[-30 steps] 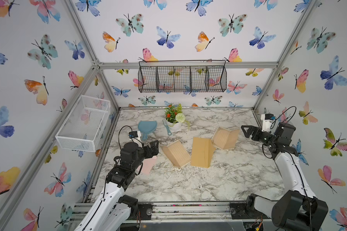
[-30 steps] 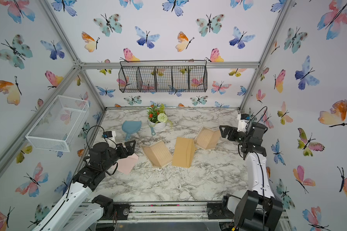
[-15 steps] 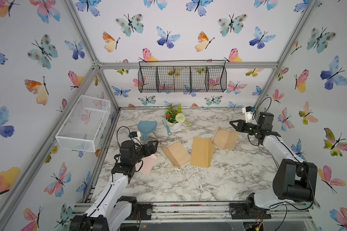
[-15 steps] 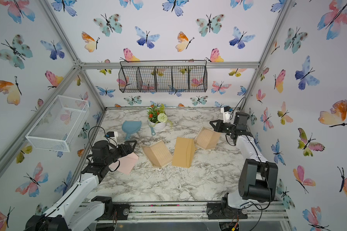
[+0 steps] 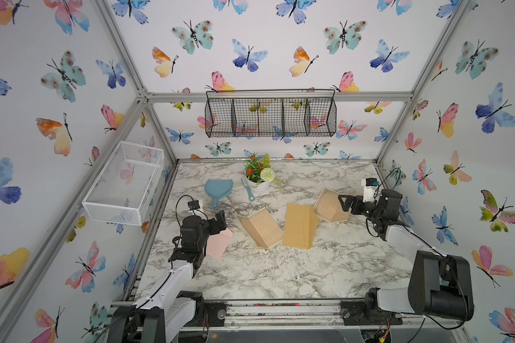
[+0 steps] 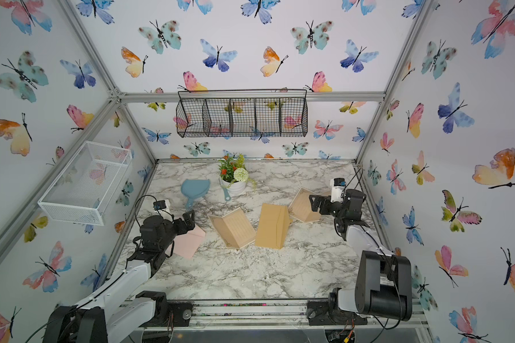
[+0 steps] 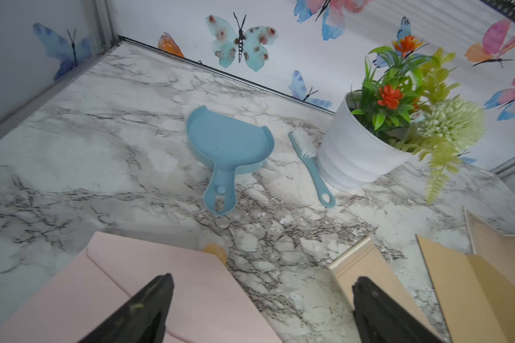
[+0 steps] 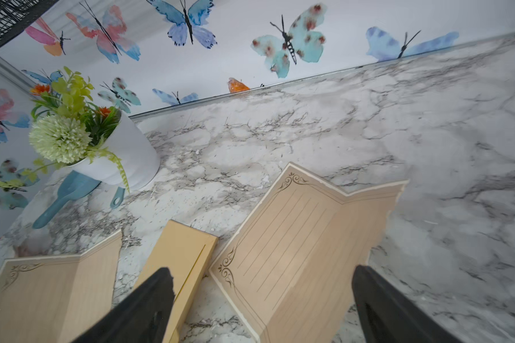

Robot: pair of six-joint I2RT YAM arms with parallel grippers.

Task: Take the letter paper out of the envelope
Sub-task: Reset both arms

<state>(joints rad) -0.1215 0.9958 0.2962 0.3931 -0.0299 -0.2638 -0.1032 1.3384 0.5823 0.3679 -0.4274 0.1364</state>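
Table (image 5: 280, 273): marble top, seen from above in both top views.

Left gripper (image 5: 217, 222): left of centre in the frame, jaws wide apart, nothing between them. It hangs over the upper corner of the pink envelope (image 5: 220, 245). The left wrist view shows the same spread (image 7: 262, 285), with one finger above the pink envelope (image 7: 191, 276). Contact cannot be confirmed.

Right gripper (image 5: 346, 204): right of centre, jaws wide apart, empty. It sits above the right edge of the second sheet (image 5: 330, 206). In the right wrist view (image 8: 262, 276) that sheet (image 8: 304, 231) lies on the table in the gap between the fingers, clear of both.

Task items: the pink envelope lies flat at left of centre; whether it holds paper cannot be told. The brown envelope (image 5: 298, 225) lies at the centre of the frame, its upper right corner overlapping the second sheet. Two lined, tan letter sheets lie outside any envelope, each creased and partly unfolded. The centre sheet (image 5: 260, 227) is just left of the brown envelope, its lower corner near or touching it. The second sheet is to the upper right.

Other items: blue dustpan (image 5: 218, 187) and brush (image 5: 248, 190) above centre, the brush just beside a white flower pot (image 5: 259, 185). Black wire basket (image 5: 271, 117) on the back wall; white basket (image 5: 125, 184) on the wall at left.
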